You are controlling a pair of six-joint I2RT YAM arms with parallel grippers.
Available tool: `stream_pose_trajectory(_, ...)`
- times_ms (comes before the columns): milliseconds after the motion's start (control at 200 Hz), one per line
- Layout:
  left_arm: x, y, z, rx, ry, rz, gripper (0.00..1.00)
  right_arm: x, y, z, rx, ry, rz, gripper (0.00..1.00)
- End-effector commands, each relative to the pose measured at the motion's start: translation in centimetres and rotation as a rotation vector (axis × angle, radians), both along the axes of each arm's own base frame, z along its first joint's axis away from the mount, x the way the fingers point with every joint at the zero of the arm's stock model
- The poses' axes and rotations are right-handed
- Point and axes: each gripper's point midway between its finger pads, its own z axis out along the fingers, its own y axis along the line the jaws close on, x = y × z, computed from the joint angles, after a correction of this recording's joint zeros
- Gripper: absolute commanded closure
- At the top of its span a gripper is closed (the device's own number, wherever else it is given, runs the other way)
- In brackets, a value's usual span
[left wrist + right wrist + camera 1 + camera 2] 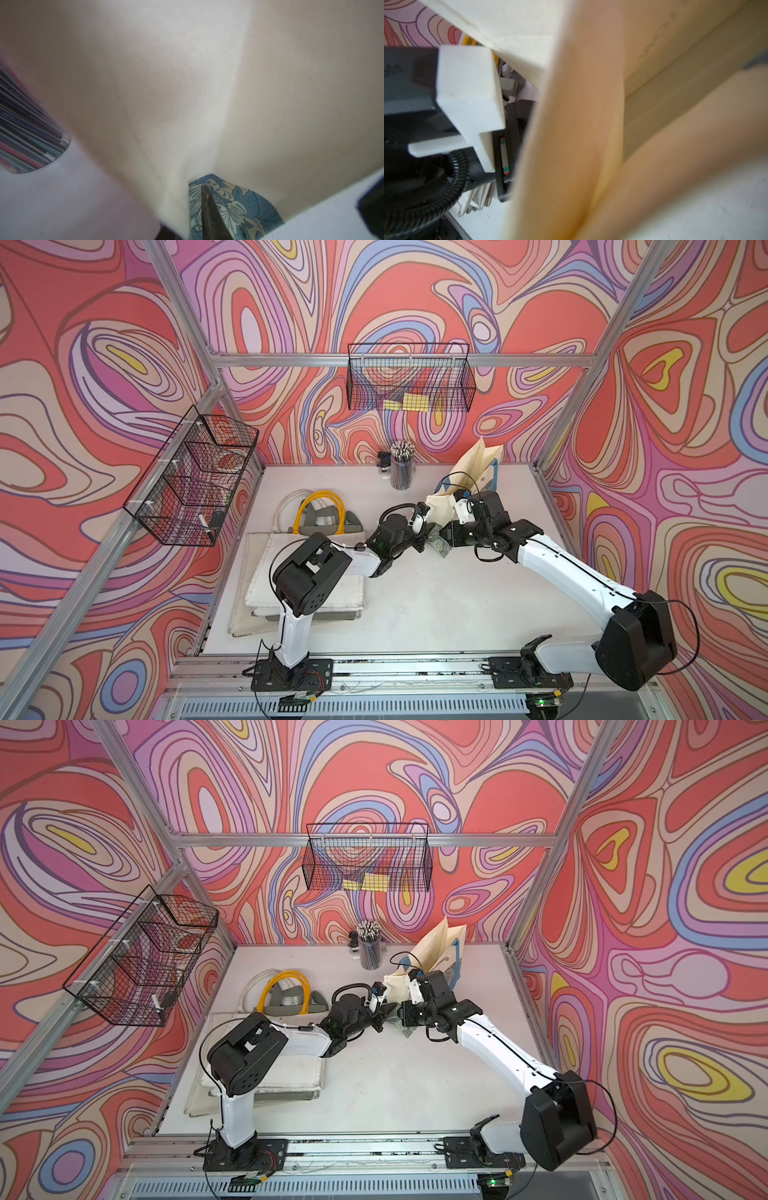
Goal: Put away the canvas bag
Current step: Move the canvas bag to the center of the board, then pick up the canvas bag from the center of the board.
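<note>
The canvas bag is cream with a blue floral print. It stands lifted at the table's middle right and rises behind my right wrist. My left gripper and right gripper meet tip to tip at its printed lower corner, both part open at the cloth. In the left wrist view one dark finger lies on the floral fabric, and a cream fold covers the other. In the right wrist view the blurred cloth hides the fingers.
A stack of folded bags with yellow handles lies at the left under my left arm. A cup of pencils and a small black item stand at the back. Wire baskets hang on the back wall and the left wall.
</note>
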Motion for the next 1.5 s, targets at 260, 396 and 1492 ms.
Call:
stream_pose_trajectory(260,-2.5,0.2,4.5,-0.046,-0.100,-0.081,0.29,-0.9,-2.5,6.1,-0.047,-0.155,-0.051,0.67)
stream_pose_trajectory(396,-2.6,0.2,6.3,-0.095,-0.136,-0.084,0.17,-1.5,-4.2,7.1,-0.132,-0.155,-0.066,0.65)
stream_pose_trajectory(1492,-2.1,-1.9,9.4,-0.200,-0.088,-0.230,0.01,3.1,-5.6,-3.6,-0.152,-0.005,-0.182,0.70)
